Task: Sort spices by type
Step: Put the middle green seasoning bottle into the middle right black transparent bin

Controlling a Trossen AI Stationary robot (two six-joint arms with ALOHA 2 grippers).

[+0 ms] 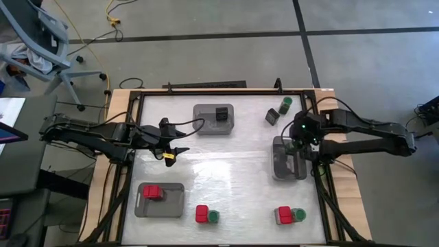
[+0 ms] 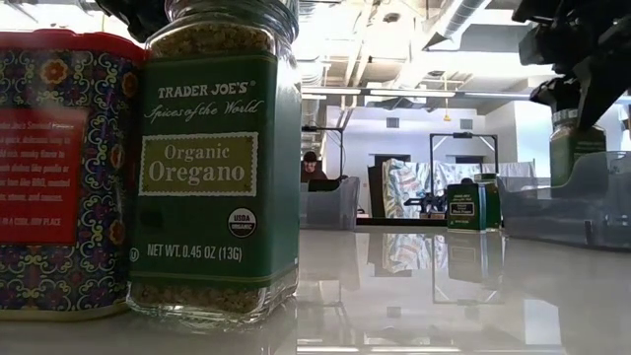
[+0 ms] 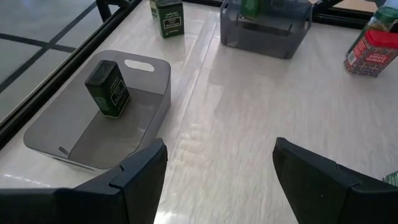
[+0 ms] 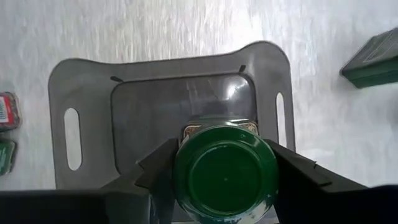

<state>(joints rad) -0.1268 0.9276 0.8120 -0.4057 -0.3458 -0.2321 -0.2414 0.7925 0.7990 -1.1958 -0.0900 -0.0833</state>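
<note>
- Right gripper (image 4: 224, 171) clamped on a green-lid jar (image 4: 225, 179), one finger on each side of the lid, directly over the right grey tray (image 4: 168, 106). Tray floor under the jar looks bare in the right wrist view.
- In the high view that jar is partly hidden under the right arm's wrist; its green lid shows.
- Left gripper (image 3: 217, 165) has fingers apart with nothing between them, parked over open table just left of centre (image 1: 171, 147).
- Far tray (image 1: 206, 123) holds one black tin (image 1: 222, 114), upright. Left wrist view shows the same tin (image 3: 108, 89) off-centre in the tray, rest of the floor free.
- Near-left tray (image 1: 175, 202) holds one red box (image 1: 151, 193).
- Loose on the table: black tin (image 1: 272, 116) and green-lid jar (image 1: 286, 103) near the far right corner, just beside each other; red box (image 1: 202, 214) touching a green-lid jar (image 1: 214, 217) at the near edge centre; second red/green pair (image 1: 283, 215), (image 1: 299, 215) near the right front.
- Middle of the table is open, nothing between the two arms. Black frame rails run along all table edges, close to the right tray.
- Low view is mostly blocked by an oregano jar (image 2: 219, 168) and a red box (image 2: 61, 173), the jar cut off at the top, the box at the left; a person sits far back in the room (image 2: 312, 168).
- Cannot tell if the held jar's base touches the tray.
</note>
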